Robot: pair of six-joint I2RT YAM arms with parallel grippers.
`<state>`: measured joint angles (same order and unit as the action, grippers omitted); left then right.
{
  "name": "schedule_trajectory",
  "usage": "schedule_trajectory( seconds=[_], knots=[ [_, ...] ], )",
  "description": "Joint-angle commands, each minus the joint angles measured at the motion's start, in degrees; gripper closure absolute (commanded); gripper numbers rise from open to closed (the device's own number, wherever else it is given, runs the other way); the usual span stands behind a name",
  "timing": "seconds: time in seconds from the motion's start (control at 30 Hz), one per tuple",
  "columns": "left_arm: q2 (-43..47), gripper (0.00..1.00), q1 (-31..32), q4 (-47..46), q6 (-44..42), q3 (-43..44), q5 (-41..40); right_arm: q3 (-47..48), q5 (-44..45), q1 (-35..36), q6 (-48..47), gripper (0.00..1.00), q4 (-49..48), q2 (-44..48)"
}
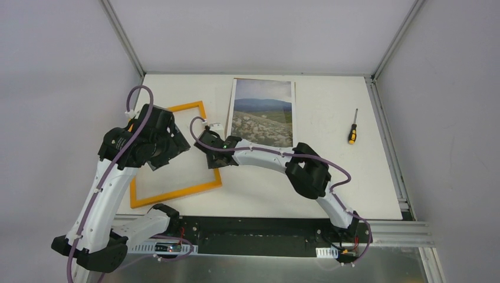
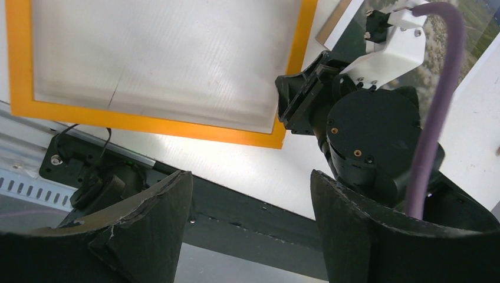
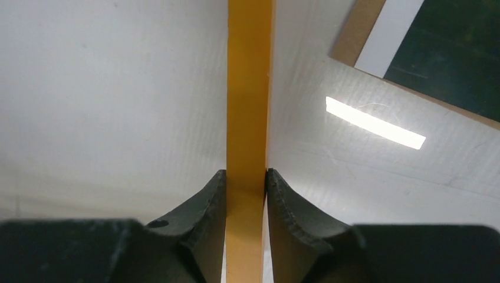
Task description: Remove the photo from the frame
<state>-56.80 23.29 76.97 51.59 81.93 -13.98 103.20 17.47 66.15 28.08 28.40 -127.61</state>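
Against the far edge of the desk (image 1: 330, 177), about midway along it, the photo (image 1: 262, 115) lies flat and face up, its cloudy sky toward the far edge and its flowered meadow toward the near edge. It is fully out of the frame (image 1: 177, 194) and clear of both arms. In the right wrist view a brown board (image 3: 359, 32) shows as a narrow strip beyond the photo's white border at one corner.

The frame sits on the left half of the desk, turned slightly askew. One short orange rail runs close to the near edge and the other runs roughly parallel to it on the far side. Only pale white surface shows inside its border.

The right gripper (image 3: 246, 177) reaches across from the right and is clamped on the frame's right-hand long rail, with one dark finger (image 3: 206, 200) pressed against each side of the orange strip. I cannot tell whether that rail is lifted off the desk.

The left gripper (image 2: 252, 177) hangs above the frame's left part, its fingers spread wide with nothing between them. Its camera looks down on the frame's near right corner and on the right arm's wrist beside it.

A screwdriver (image 1: 352, 132) with a black and yellow handle lies toward the far right corner, well apart from everything else.
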Motion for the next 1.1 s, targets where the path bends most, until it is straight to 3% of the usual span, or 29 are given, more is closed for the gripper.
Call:
schedule_trajectory(
  seconds=[0.0,0.13,0.27,0.47,0.57,0.83,1.07],
  knots=[
    [-0.8,0.26,0.3,-0.4,-1.5,2.0,-0.8,1.9,-7.0,-0.7,6.2,0.6,-1.0,4.1],
    [-1.2,0.25,0.3,-2.9,-3.2,0.4,-0.2,-4.8,-16.4,-2.9,4.0,0.33,-6.5,12.6],
    [-3.2,0.24,0.3,-10.2,-6.9,-2.4,5.0,-14.6,-24.3,-9.1,1.8,0.28,-7.1,22.4],
    [-13.0,0.23,0.3,-22.4,-9.0,-5.3,17.6,-32.4,-37.7,-25.2,2.9,0.31,-10.2,36.1],
    [-19.8,0.23,0.3,-26.7,-9.9,-3.9,20.7,-36.6,-40.8,-35.2,2.7,0.36,-10.0,39.6],
    [-40.2,0.22,-2.8,-33.5,-17.5,5.5,25.7,-34.9,-51.1,-55.1,1.4,0.43,-8.4,32.8],
    [-55.0,0.17,-7.5,-34.7,-24.4,16.7,26.5,-32.0,-51.9,-62.0,-2.4,0.41,-2.3,25.7]
  ],
)
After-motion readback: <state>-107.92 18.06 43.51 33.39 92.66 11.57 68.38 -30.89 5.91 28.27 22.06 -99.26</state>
